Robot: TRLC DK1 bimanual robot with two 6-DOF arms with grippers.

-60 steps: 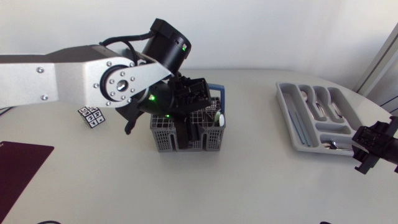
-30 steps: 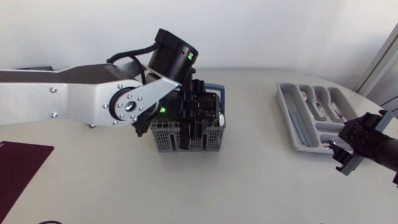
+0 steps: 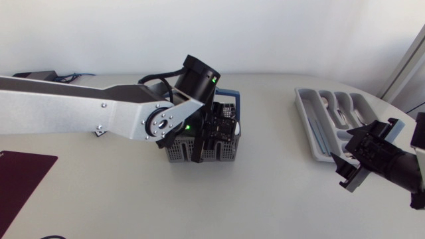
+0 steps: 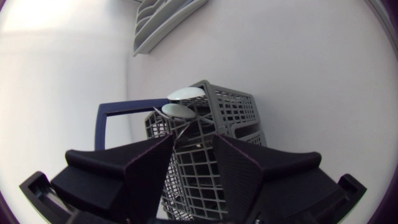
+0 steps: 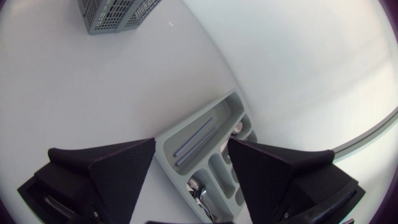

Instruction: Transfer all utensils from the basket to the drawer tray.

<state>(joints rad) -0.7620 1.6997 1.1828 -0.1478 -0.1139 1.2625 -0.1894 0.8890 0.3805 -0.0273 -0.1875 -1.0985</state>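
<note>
**A:** How is the left end effector standing?

**B:** Released. Its two fingers are spread and grip nothing. It points down into the grey basket, with the mesh showing between the fingers.

**A:** And the utensils there?

**B:** Two spoons stand bowls-up in the basket, just ahead of the fingers and beside the blue handle. The basket sits about mid-counter, toward the far edge.

**A:** And the right end effector?

**B:** It is released too, and empty. It hangs over the counter by the right edge, at the near end of the drawer tray.

**A:** What is in the tray?

**B:** Two thin purplish rods lie in the long compartment. Metal utensils lie in the shorter ones. The tray sits toward the far right corner, well apart from the basket.

**A:** Is there anything else?

**B:** A dark red mat lies at the near left corner.
</note>
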